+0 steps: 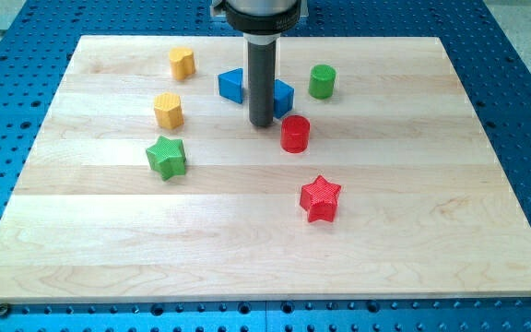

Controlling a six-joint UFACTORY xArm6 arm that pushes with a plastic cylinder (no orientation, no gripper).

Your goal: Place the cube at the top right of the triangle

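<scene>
My tip [262,124] rests on the board in the upper middle of the view. A blue cube [283,96] sits just to its right and slightly above, partly hidden by the rod and touching or nearly touching it. A blue triangle [231,85] lies to the rod's left, a small gap away. The cube is right of the triangle and slightly lower in the view.
A red cylinder [295,134] stands just right of and below the tip. A green cylinder [322,81] is right of the cube. Two yellow blocks [182,63] [168,110], a green star [167,156] and a red star [320,198] lie on the wooden board [413,231].
</scene>
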